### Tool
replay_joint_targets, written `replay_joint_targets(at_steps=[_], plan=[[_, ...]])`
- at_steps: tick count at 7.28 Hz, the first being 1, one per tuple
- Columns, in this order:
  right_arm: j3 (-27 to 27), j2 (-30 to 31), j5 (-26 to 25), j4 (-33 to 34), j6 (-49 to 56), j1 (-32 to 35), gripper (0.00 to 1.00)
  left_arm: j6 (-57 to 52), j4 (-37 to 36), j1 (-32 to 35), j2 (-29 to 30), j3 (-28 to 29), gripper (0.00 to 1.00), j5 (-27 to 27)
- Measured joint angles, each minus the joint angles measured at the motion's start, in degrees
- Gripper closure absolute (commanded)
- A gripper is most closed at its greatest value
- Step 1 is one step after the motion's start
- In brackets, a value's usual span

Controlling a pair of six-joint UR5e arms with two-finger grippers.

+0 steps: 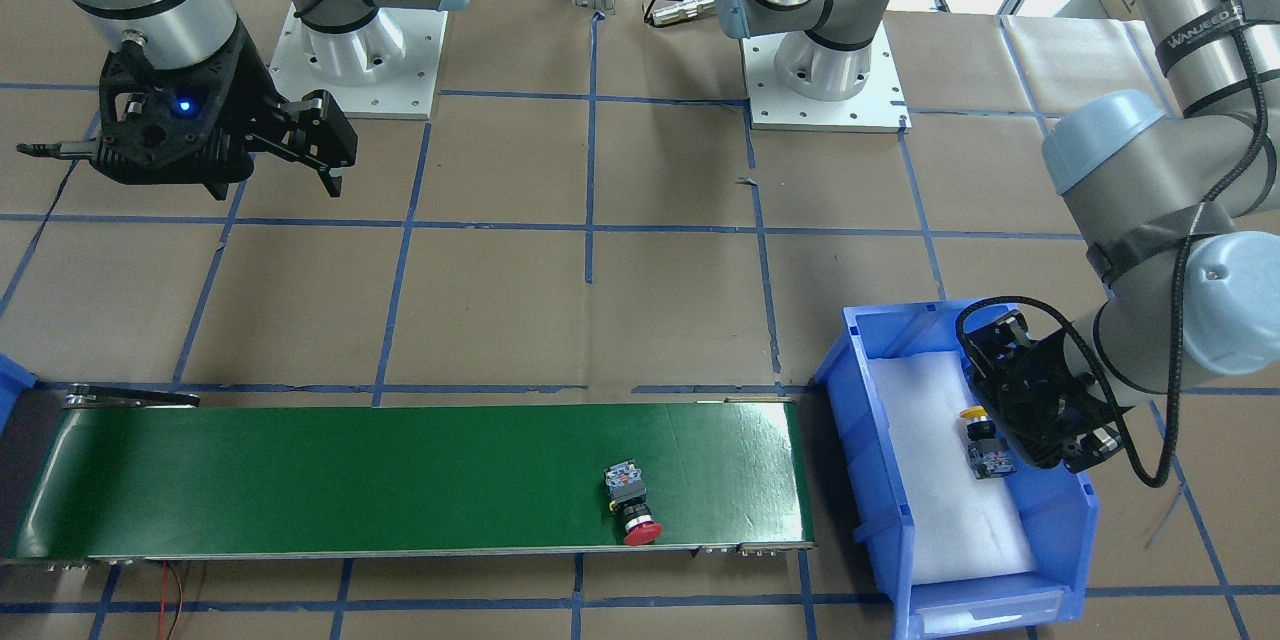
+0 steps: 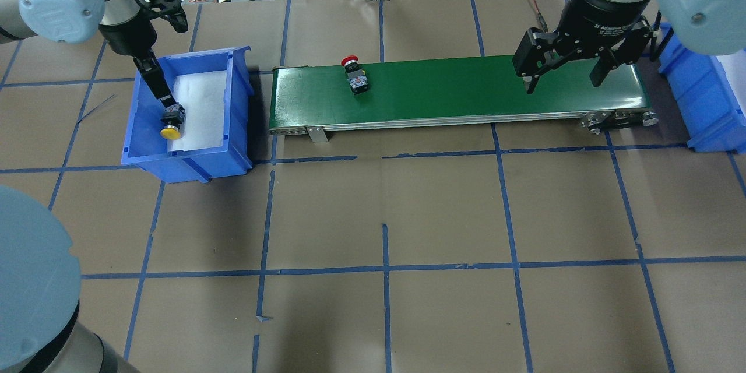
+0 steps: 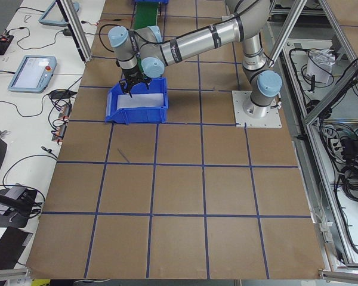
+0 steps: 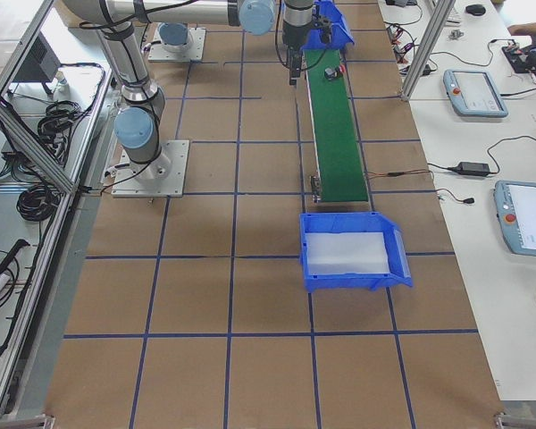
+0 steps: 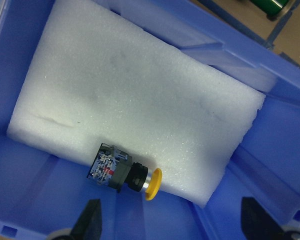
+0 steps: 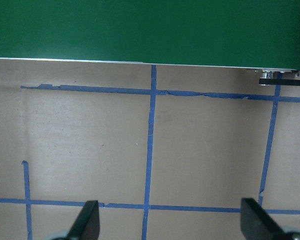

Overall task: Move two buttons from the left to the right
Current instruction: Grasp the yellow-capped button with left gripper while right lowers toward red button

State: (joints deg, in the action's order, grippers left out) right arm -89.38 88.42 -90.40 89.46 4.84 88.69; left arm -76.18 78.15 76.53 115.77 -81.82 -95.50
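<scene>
The yellow-capped button (image 5: pixel 125 172) lies on its side on the white foam (image 5: pixel 130 90) inside the left blue bin (image 2: pixel 186 55); it also shows in the overhead view (image 2: pixel 171 129) and the front view (image 1: pixel 985 445). My left gripper (image 5: pixel 171 215) is open just above it, with its fingers to either side and not touching it. The red mushroom button (image 2: pixel 354 76) lies on the green conveyor belt (image 2: pixel 454 84) near the belt's left end; it also shows in the front view (image 1: pixel 632 505). My right gripper (image 2: pixel 562 73) is open and empty above the bare table beside the belt's right part.
A second blue bin (image 2: pixel 699 99) with white foam stands past the belt's right end; it also shows in the right side view (image 4: pixel 353 250). The table is brown paper with blue tape lines. Both arm bases (image 1: pixel 825 70) stand at the robot's side of the table.
</scene>
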Motion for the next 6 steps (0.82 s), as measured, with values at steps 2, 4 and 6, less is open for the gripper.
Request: replay_joint_targets(at_steps=[2,4,6], plan=[[-0.1,-0.1,0.6,0.3,0.1,-0.3,0.00,-4.5,-5.4,-0.3,0.5,-2.3,0.00,-0.1],[-0.5,-0.2,0.6,0.6,-0.3,-0.3,0.00,-6.7,-8.3,-0.3,0.8,-3.8,0.01,-0.1],[-0.8,-0.4,0.6,1.3,-0.5,-0.3,0.00,-10.7,-10.5,-0.4,1.6,-4.6,0.01,-0.1]])
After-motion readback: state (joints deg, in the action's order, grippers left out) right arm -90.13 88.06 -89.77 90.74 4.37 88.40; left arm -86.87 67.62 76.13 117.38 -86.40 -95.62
